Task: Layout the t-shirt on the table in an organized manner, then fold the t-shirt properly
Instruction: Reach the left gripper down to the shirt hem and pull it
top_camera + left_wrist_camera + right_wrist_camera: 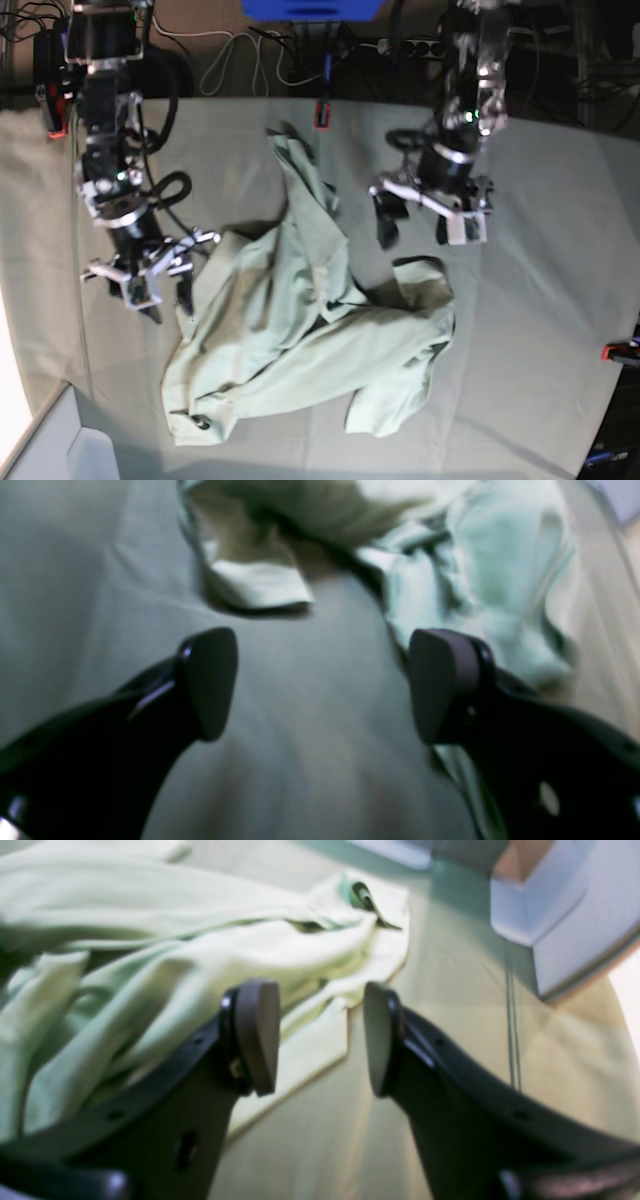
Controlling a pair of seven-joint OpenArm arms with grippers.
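Both black grippers stand open and empty: the left gripper [320,685] spread wide, the right gripper [320,1037] narrower. Between them on the grey-green cloth-covered table [540,330], the crumpled pale mint-green collared t-shirt [310,340] lies roughly diagonal; its collar end seems nearest the front edge.

Setting: robotics lab or test bench. Evidence: work table [540,380] draped edge to edge in creased grey-green cloth; red-orange clamps [322,112] at its far edge and near its right-hand edge [620,351]; loose cables [240,55] and a power strip [405,46] beyond the far edge; two arms mounted at that edge.
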